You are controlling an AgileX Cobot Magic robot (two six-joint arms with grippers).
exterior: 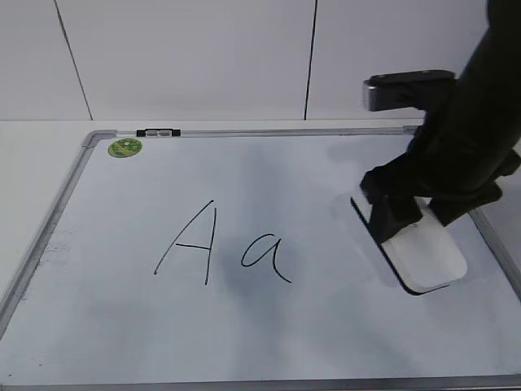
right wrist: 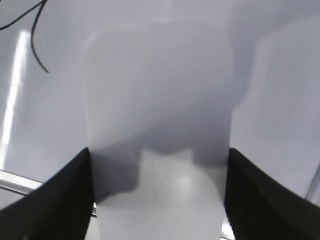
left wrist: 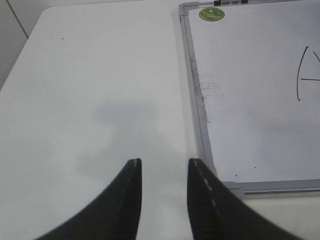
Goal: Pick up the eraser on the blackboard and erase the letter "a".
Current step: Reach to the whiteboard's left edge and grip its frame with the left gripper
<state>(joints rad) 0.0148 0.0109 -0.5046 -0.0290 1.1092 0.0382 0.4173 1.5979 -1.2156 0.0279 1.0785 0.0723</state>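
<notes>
The white eraser [exterior: 427, 252] is on the right part of the blackboard [exterior: 244, 342], its black felt edge showing along its left side. My right gripper [exterior: 407, 216] is shut on the eraser, one finger on each long side. In the right wrist view the eraser [right wrist: 157, 100] fills the space between the fingers [right wrist: 159, 150]. The letter "a" [exterior: 264, 257] is in the board's middle, left of the eraser and apart from it. My left gripper [left wrist: 164, 165] is open and empty above the table, left of the board's frame [left wrist: 200, 115].
A tall capital "A" [exterior: 191, 244] stands left of the "a". A green round sticker [exterior: 124, 147] and a black clip [exterior: 158, 132] sit at the board's far left corner. The white table [left wrist: 90, 100] extends left of the board. A wall stands behind.
</notes>
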